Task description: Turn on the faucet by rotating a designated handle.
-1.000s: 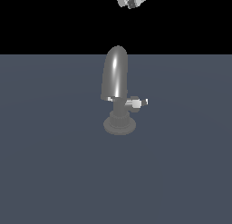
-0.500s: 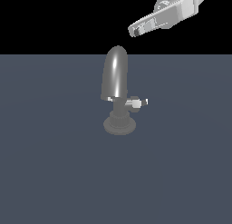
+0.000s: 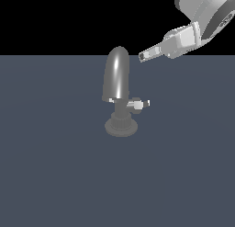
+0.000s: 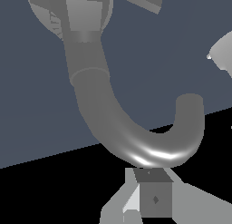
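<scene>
- Currently the faucet (image 3: 118, 90) stands alone on the dark grey floor (image 3: 55, 175), roughly mid-scene in the exterior view, its round ribbed base planted flat and its tall rounded spout rising straight above.
- Handle (image 3: 137, 104): a short silver stub with a thin white-tipped lever, sticking out of the narrow neck toward 3 o'clock in the exterior view. Nothing touches it.
- Gripper (image 3: 143, 57): hangs in the air at about 3 o'clock from the spout's top, well apart from the handle and higher than it. The white arm slants down from the exterior view's upper right, fingertips leading toward the spout.
- Jaws: cannot tell whether they are released or clenched. The exterior view shows the fingers (image 3: 153, 52) only as one pale bar seen edge-on, and the wrist view shows just the finger roots in the foreground.
- Wrist view: the curved spout of the faucet (image 4: 136, 137) fills the frame, hooked like a J, with the base at the far end. I cannot make out the handle for certain there.
- Judgement: this is an approach stage; the turn has not begun. Coming in from the handle's side probably keeps the spout out of the path down to the lever.
- Next need, as I read it: drop to neck height beside the lever tip, then push it around the neck.
- Risk: the lever is small and close to the spout, so clipping the spout first seems possible.
</scene>
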Tool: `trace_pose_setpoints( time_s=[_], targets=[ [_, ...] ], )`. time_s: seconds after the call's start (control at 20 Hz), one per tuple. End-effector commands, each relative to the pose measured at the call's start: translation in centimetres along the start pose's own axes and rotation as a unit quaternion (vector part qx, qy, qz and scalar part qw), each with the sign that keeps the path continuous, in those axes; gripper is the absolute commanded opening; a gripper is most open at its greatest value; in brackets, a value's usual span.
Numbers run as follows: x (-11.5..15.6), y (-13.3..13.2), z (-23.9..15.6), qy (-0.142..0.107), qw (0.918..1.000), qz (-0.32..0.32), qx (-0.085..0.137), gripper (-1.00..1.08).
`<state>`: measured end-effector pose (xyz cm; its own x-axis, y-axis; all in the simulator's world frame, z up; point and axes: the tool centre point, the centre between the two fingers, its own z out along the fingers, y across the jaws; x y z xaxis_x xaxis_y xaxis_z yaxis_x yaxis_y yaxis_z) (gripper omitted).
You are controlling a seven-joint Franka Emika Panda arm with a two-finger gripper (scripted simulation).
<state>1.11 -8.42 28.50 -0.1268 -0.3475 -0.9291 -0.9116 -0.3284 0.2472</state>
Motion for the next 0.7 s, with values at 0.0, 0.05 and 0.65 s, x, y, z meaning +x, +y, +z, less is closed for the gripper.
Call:
trace_pose_setpoints(
  time_s=[0.0,0.05,0.65],
  targets=[
    [1.6,-0.4,0.0,-0.029,0.9992,0.026,0.012,-1.00],
    [2.3,-0.6,0.0,-0.040,0.9984,0.037,0.017,-1.00],
    [9.5,-1.2,1.6,-0.163,0.9728,0.150,0.070,-1.00]
  ],
)
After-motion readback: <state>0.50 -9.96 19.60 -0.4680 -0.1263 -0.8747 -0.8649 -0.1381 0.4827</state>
